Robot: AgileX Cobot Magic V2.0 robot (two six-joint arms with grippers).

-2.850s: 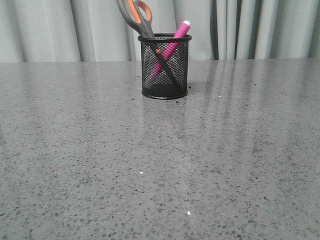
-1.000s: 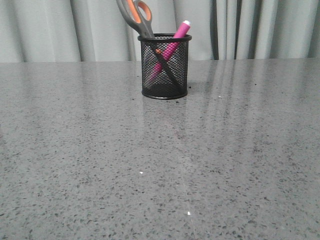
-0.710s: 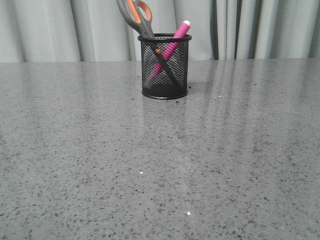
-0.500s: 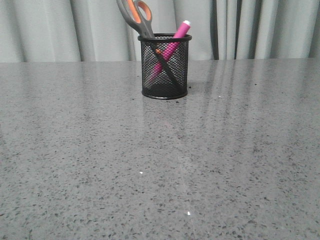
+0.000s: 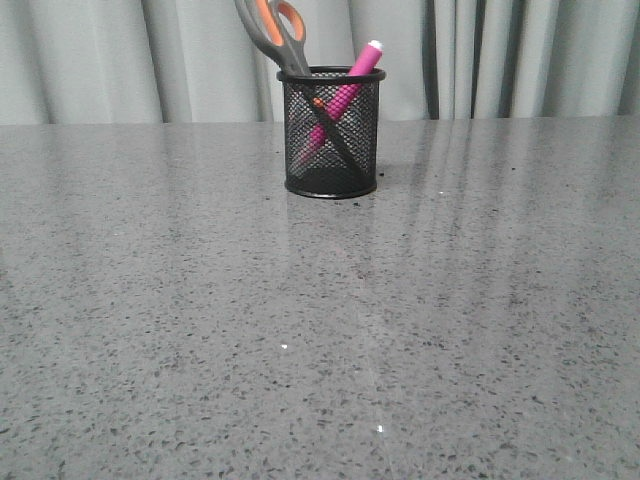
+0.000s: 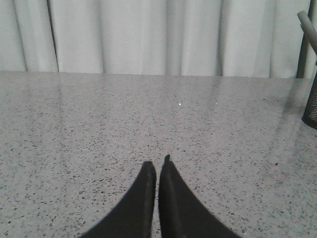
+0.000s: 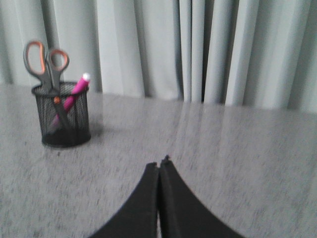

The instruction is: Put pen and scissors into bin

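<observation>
The black mesh bin [image 5: 331,132] stands upright at the far middle of the grey table. Inside it lean the scissors [image 5: 276,32], handles up and to the left, and the pink pen [image 5: 352,78], cap up and to the right. The right wrist view shows the same bin [image 7: 62,116] with scissors [image 7: 45,62] and pen [image 7: 77,88] in it. My right gripper [image 7: 159,163] is shut and empty, well back from the bin. My left gripper [image 6: 156,162] is shut and empty over bare table, with only the bin's edge [image 6: 312,106] showing. Neither arm appears in the front view.
Grey speckled tabletop [image 5: 320,330] spreads across the whole front view. Pale curtains [image 5: 100,60] hang behind the table's far edge.
</observation>
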